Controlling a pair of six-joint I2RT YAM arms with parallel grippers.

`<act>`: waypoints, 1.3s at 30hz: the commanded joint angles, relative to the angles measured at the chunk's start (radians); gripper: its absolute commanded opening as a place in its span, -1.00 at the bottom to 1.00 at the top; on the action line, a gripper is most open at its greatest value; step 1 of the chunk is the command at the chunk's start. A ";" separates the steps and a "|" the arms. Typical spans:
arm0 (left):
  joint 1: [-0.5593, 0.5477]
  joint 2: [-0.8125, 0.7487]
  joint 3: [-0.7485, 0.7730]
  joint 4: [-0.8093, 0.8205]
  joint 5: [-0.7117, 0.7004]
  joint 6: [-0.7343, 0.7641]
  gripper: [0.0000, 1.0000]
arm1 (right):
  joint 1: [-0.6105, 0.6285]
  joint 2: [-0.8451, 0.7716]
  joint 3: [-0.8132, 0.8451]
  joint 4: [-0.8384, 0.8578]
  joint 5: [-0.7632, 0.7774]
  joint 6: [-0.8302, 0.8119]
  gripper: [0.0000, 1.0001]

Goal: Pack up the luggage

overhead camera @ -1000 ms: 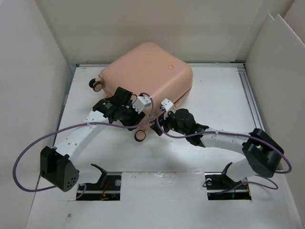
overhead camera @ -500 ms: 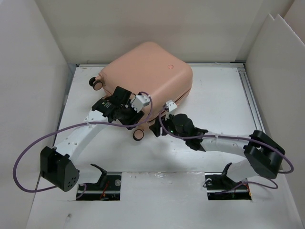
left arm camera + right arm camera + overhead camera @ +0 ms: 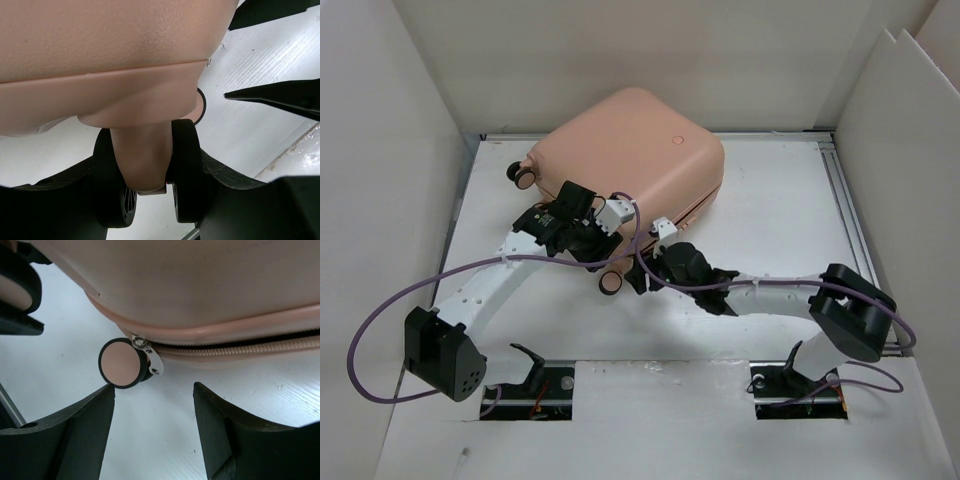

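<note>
Closed peach luggage point(image 3: 630, 150) on white bench point(image 3: 770, 220); left pincer point(image 3: 150, 197) clamps its wheel point(image 3: 186, 165), right pincer point(image 3: 152, 390) spread apart beside zipper point(image 3: 240, 347).

I had a white desk point(image 3: 775, 205) before me, boxed in by plain white boards: a left board point(image 3: 380, 150), a back board point(image 3: 620, 50) and layered right boards point(image 3: 910, 130). A metal rail point(image 3: 841, 200) ran along the desk's right edge.

A: What are the arms made of?
B: White links on the left arm point(image 3: 480, 285) and right arm point(image 3: 775, 297), the left's dotted with small holes, plus bulky black joint housings point(image 3: 442, 365).
A: Cables?
B: A purple cable point(image 3: 365, 340) loops along each. The right gripper point(image 3: 153, 388) has matte black, curved, tapering fingers point(image 3: 75, 435).
</note>
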 commanded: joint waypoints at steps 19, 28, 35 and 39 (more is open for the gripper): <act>-0.014 -0.070 0.023 0.099 0.087 0.008 -1.00 | -0.027 0.097 0.109 0.137 0.068 0.114 -0.28; -0.014 -0.099 -0.019 0.099 0.096 -0.001 -1.00 | -0.027 0.088 0.089 0.258 0.047 0.096 -0.17; -0.014 -0.108 -0.019 0.108 0.096 -0.001 -1.00 | -0.027 0.106 0.101 0.271 0.057 0.086 -0.38; -0.014 -0.108 -0.019 0.108 0.087 -0.001 -1.00 | -0.027 0.097 0.101 0.271 0.067 0.086 -1.00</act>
